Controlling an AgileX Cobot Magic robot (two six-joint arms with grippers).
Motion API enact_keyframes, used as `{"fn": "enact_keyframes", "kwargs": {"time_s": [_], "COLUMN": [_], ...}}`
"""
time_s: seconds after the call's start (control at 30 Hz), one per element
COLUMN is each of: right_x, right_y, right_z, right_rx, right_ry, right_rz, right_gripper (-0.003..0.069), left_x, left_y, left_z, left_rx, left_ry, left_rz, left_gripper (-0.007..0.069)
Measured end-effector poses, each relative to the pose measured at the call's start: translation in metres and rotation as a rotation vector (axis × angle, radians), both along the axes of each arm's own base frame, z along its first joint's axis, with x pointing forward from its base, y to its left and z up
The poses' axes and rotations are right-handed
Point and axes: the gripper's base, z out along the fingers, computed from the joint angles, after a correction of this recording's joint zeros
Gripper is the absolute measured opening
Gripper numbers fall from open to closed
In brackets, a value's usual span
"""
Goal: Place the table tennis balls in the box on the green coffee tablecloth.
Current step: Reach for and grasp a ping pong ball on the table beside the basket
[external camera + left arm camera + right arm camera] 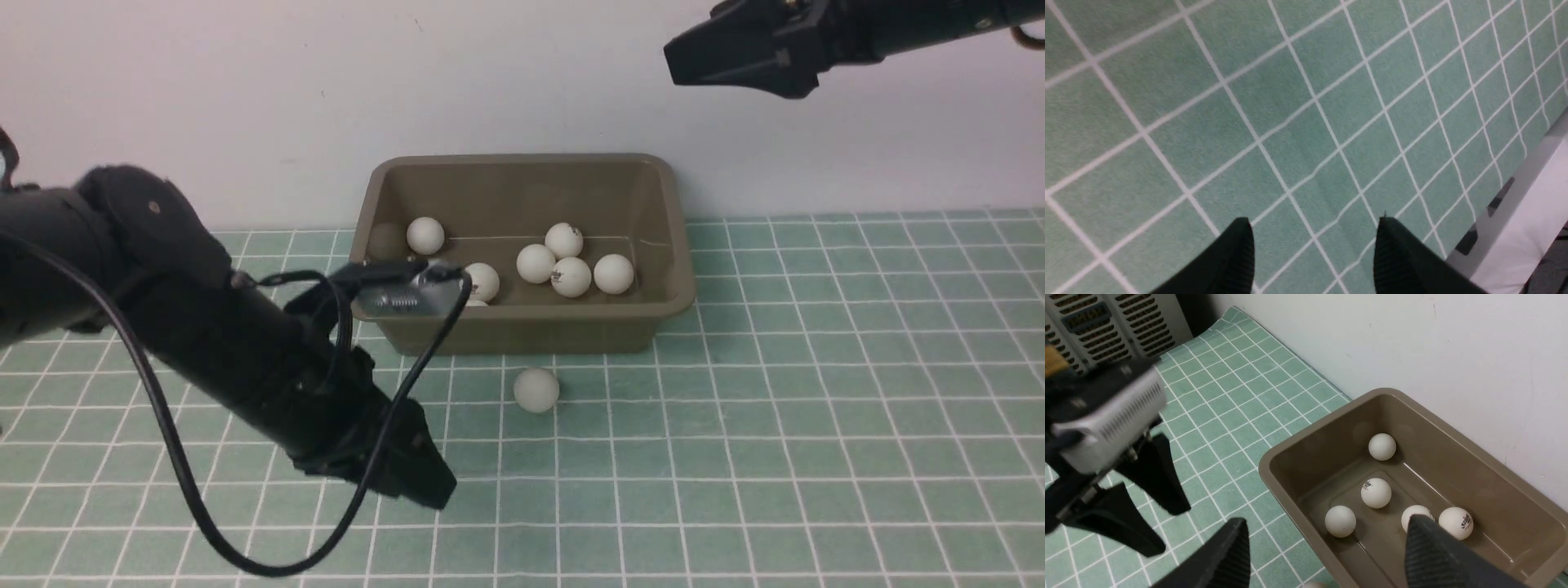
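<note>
The olive-brown box [522, 322] stands at the back of the green coffee tablecloth [775, 408], against the wall. Several white table tennis balls lie inside it, among them one [571, 277] with a dark mark. Another ball [536, 389] rests alone on the cloth just in front of the box. My left gripper [437, 492] hangs low over the cloth, nearer to me and left of that ball; its fingers [1237, 257] stand open around bare cloth. High above the box's right end, my right gripper [676, 61] is open and empty, its fingers [1425, 551] framing the box [1274, 465].
A white wall rises directly behind the box. The left wrist view catches the table's pale edge [1527, 220] close by the left gripper. A grey vented unit [1106, 322] stands beyond the cloth's far left end. The left arm's cable [188, 490] loops down towards the cloth.
</note>
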Motion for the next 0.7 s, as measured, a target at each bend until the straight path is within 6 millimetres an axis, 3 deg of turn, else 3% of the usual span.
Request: {"fn": "enact_keyframes", "kwargs": {"time_s": [0.13,0.33,0.5,0.7], "right_x": [0.0,0.0,0.0,0.0], "right_y": [0.0,0.0,0.0,0.0], "right_z": [0.0,0.0,0.0,0.0], "right_rx": [-0.002,-0.003,-0.003,-0.003], "right_ry": [-0.001,0.0,0.002,0.002], "right_rz": [0.0,0.002,0.004,0.004], "right_gripper": [0.0461,0.0461,0.0461,0.0461], "left_x": [-0.007,0.011,0.022,0.029], "left_y": [-0.013,-0.057,-0.067,-0.068], "left_z": [-0.012,-0.018,-0.031,-0.05], "left_rx": [-0.059,0.001,0.117,0.192], "left_ry": [-0.069,-0.465,-0.622,-0.632], "left_rz": [0.022,0.107,0.18,0.196], "left_gripper": [0.0355,0.0352,0.0352,0.0361]}}
